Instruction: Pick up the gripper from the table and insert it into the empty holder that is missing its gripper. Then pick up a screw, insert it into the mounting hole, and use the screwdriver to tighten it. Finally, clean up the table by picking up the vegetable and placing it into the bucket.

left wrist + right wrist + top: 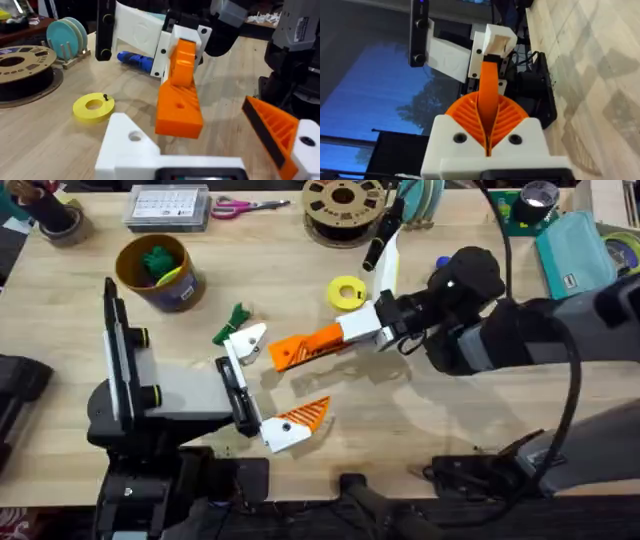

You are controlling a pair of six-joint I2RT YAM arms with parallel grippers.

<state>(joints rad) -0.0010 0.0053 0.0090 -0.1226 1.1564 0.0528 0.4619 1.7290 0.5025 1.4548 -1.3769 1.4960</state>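
A right claw (pixel 300 350) with white finger blocks and orange ribbed pads reaches in from the right over a pale wooden tabletop (pixel 420 430), its two pads pressed flat around a small loose orange plastic wedge (pixel 179 102) that it holds by the narrow end. The wedge's broad end hangs just beside the plain white angular plastic holder (pixel 247 340), the tipless finger of the left claw (pixel 270 385); whether the two touch cannot be told. The left claw stands wide, its other white finger bearing an orange tip (pixel 305 415) nearer the table's front edge. A small dark-green leafy toy sprig (pixel 233 320) lies on the tabletop just behind the holder. The squat mustard-yellow tub (pixel 155 272) with a dark blue band stands behind and to the left, a green bundle inside. The blue pen-shaped screwdriver (pixel 135 60) lies on the tabletop behind the right claw, near a yellow tape roll (pixel 347 292).
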